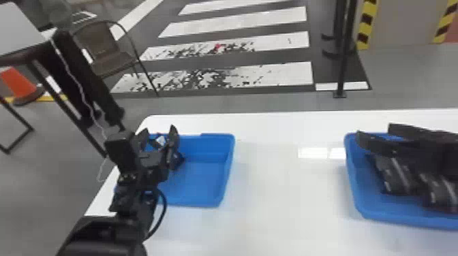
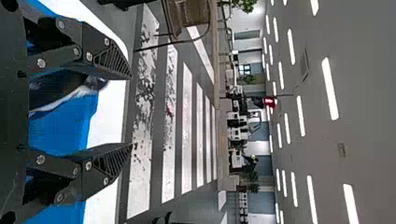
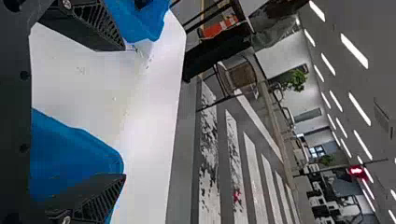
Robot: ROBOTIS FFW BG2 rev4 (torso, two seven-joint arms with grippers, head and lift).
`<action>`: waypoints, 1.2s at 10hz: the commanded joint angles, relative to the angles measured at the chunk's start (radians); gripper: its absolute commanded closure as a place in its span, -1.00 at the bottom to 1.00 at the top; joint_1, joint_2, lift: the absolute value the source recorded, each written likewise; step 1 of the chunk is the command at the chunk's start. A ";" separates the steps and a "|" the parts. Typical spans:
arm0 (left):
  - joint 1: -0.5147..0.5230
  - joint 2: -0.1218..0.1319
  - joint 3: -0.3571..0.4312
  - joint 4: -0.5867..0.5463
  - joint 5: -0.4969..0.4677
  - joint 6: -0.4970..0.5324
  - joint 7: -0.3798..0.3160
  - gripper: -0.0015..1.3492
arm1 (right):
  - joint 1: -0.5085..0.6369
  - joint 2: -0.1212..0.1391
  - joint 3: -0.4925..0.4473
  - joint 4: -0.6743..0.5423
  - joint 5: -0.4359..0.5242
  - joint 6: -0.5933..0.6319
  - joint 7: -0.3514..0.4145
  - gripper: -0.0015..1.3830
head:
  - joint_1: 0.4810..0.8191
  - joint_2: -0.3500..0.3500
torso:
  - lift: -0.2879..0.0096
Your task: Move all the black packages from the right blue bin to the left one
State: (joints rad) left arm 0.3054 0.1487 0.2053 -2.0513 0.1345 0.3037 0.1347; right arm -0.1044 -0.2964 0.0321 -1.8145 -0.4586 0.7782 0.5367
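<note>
The left gripper (image 2: 132, 111) is opened beside a black package (image 2: 63, 85) (presumably for release); the right gripper (image 3: 125, 112) is spread, too.

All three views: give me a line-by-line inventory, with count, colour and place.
left blue bin: one, blue, table's left part
right blue bin: one, blue, table's right part
black packages, left bin: at least one, black with a pale edge
black packages, right bin: apparently several, count unclear, glossy black
table: one, white, under both bins
chair: one, brown, beyond the table
cone: one, orange, far left
floor stripes: several, white, beyond the table
ceiling lights: many, white, overhead
left gripper: one, black, at the left bin
right gripper: one, black, at the right bin
</note>
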 commanded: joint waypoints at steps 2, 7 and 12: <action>0.031 -0.011 -0.008 0.001 0.021 -0.129 -0.018 -0.79 | 0.095 0.022 -0.062 -0.136 0.090 0.029 -0.104 -0.92 | 0.27 0.69 | -0.10; 0.041 -0.021 -0.044 -0.002 0.041 -0.203 -0.032 -0.79 | 0.156 0.051 0.006 -0.312 0.163 0.361 -0.353 -0.83 | 0.27 0.50 | -0.10; 0.053 -0.020 -0.074 -0.002 0.059 -0.215 -0.041 -0.78 | 0.090 0.056 0.088 -0.239 0.154 0.361 -0.506 -0.71 | 0.27 0.51 | -0.10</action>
State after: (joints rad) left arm 0.3559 0.1283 0.1323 -2.0529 0.1918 0.0911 0.0934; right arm -0.0110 -0.2421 0.1159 -2.0494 -0.3058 1.1393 0.0355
